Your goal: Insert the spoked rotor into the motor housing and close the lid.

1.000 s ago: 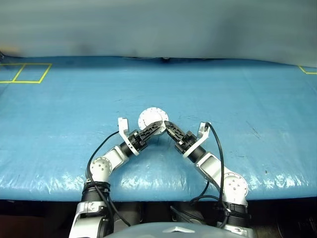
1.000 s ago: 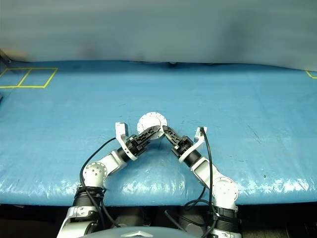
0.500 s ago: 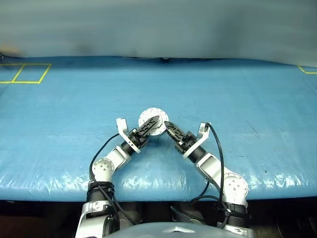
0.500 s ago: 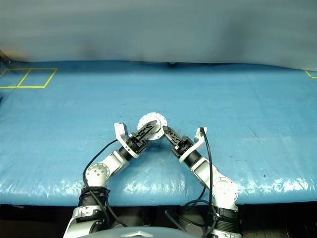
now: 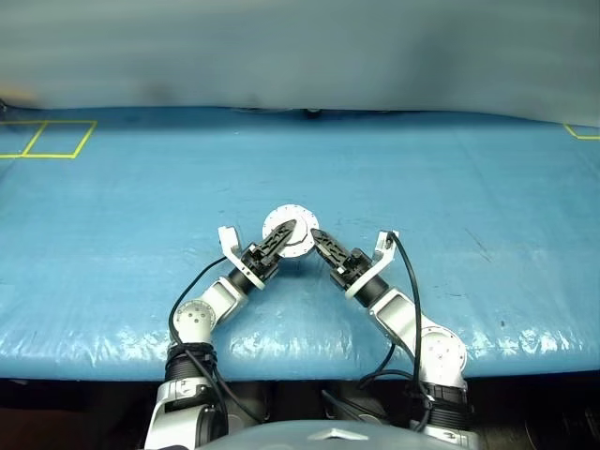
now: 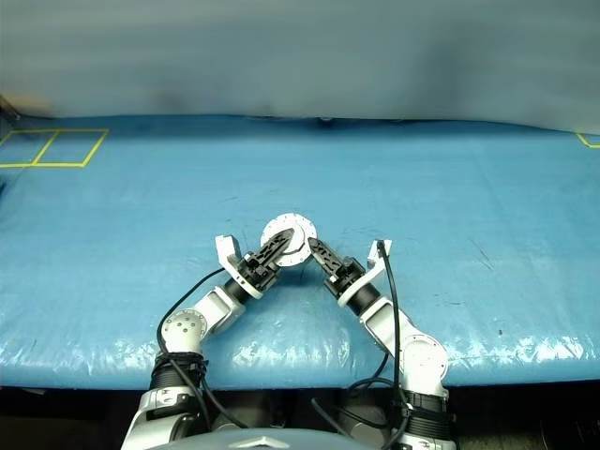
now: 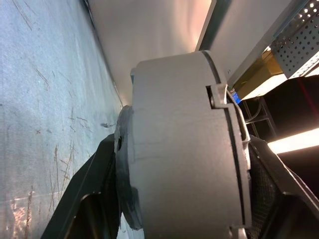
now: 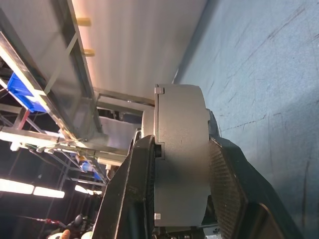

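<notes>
Fingers of both arms meet on one round metal part held up over the middle of the blue surface (image 5: 112,187). The left gripper (image 5: 284,236) reaches in from the near left, its black fingers (image 7: 94,184) set on either side of the motor housing (image 5: 290,232), one against each flat face, closed on it. The right gripper (image 5: 317,241) comes in from the near right, and its fingers (image 8: 227,184) likewise clamp the same housing across its thickness. The two grippers nearly touch at the tips, forming a peak with the housing at its top.

The housing is held flat, not on edge: in the head views its pale round face with a ring of small holes is turned toward the camera and upward, and its short axis runs up and down. In the wrist views it shows as a thick grey drum seen edge-on, with the lid (image 7: 234,164) shut flat against one side and a small hinge tab at the rim.

Yellow tape lines (image 5: 52,141) mark squares at the far left of the surface.
</notes>
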